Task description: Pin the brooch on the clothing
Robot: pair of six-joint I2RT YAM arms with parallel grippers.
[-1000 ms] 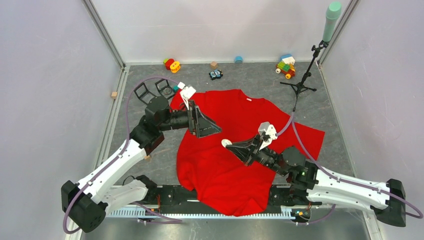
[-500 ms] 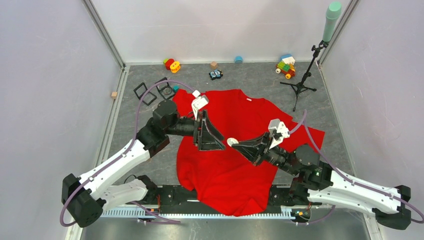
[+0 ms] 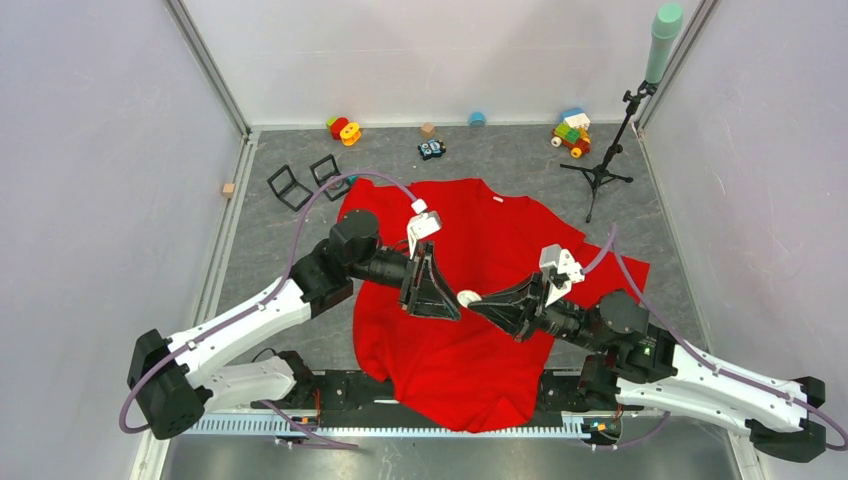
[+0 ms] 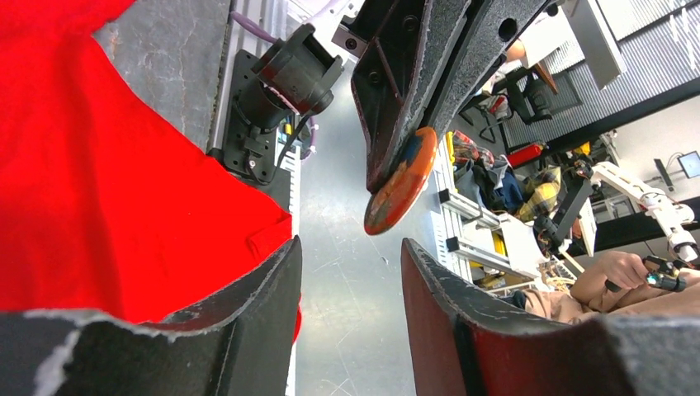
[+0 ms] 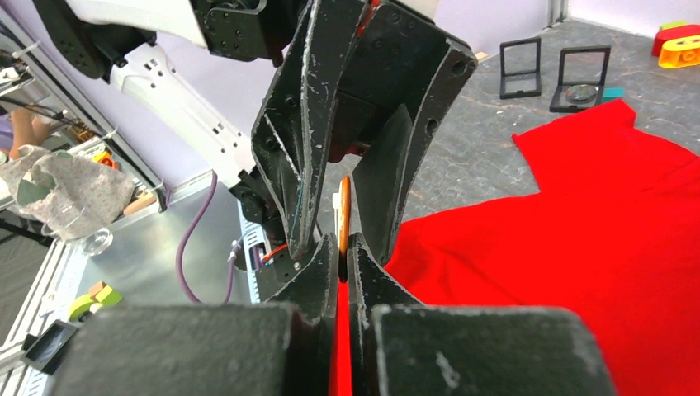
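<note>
The left arm has swung inward since the earlier frame; the left gripper (image 3: 447, 300) has left the shirt's far left shoulder to meet the right gripper (image 3: 480, 303), and its jaws have narrowed. From above, the bright red soft-fabric T-shirt (image 3: 490, 235) lies flat on the grey table (image 3: 500, 160), collar far; the small round pale-backed brooch (image 3: 468, 297) hangs between the two tools, over the shirt's middle, not on it.

Left wrist view: the left jaws stand moderately apart, nothing between them; the brooch's orange-and-blue face sits just beyond their tips, pinched by its edge in the right gripper's closed jaws.

Right wrist view: the brooch stands edge-on, left fingers flanking it.

This looks like a handover or clasp-opening step; the left should centre on the disc before closing. Both grippers are held high, wrists facing each other.
</note>
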